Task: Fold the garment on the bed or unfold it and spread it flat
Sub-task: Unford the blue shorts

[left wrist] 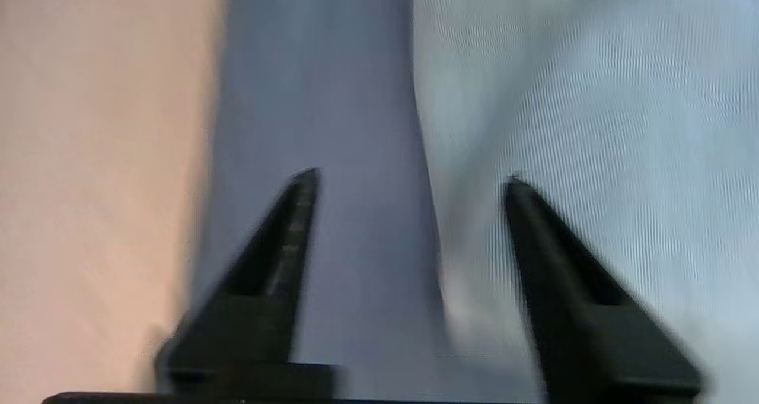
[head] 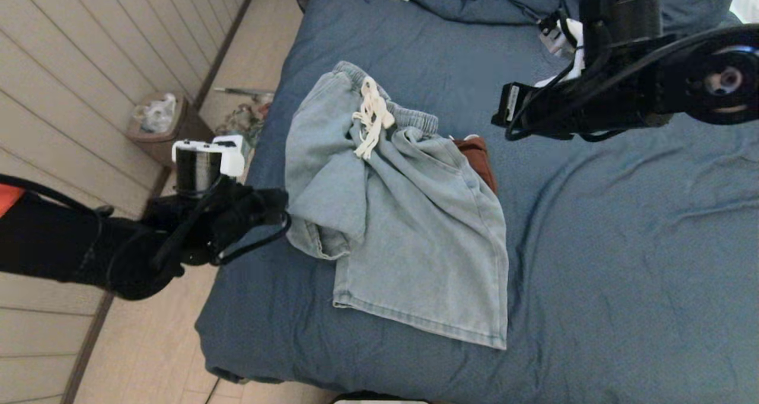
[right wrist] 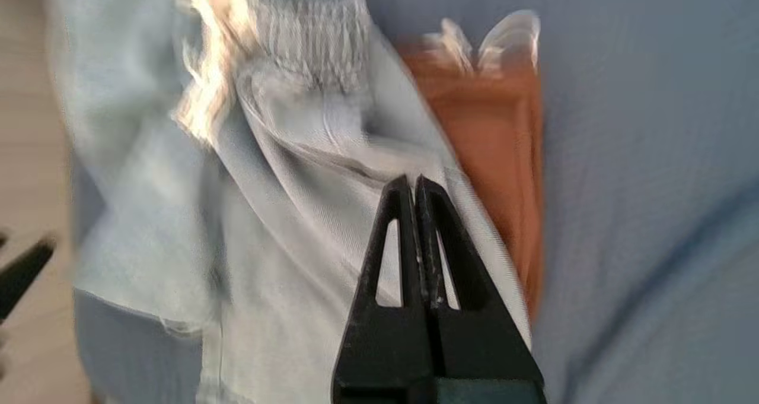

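- Left gripper (head: 278, 208) is seen at the bed's nine-o'clock edge, just beside the shorts' folded-over side, its fingers (left wrist: 296, 214) spread apart with nothing between them.
- Right gripper (right wrist: 415, 184) is carried above the bed (head: 622, 244) at about two o'clock of the garment, jaws pressed together and empty.
- Pale denim shorts (head: 409, 232) are found mid-bed, crumpled: the waistband with its cream drawstring (head: 370, 119) lies toward twelve o'clock, one leg doubled over at nine o'clock, the hem toward six.
- A rust-coloured cloth (head: 477, 158) is partly covered at the shorts' three-o'clock side.
- For a clean step, the doubled leg is probably best pinched at its outer hem only, one layer being taken, then drawn toward nine o'clock low over the cover.
- The drawstring and the rust cloth should be left undisturbed.
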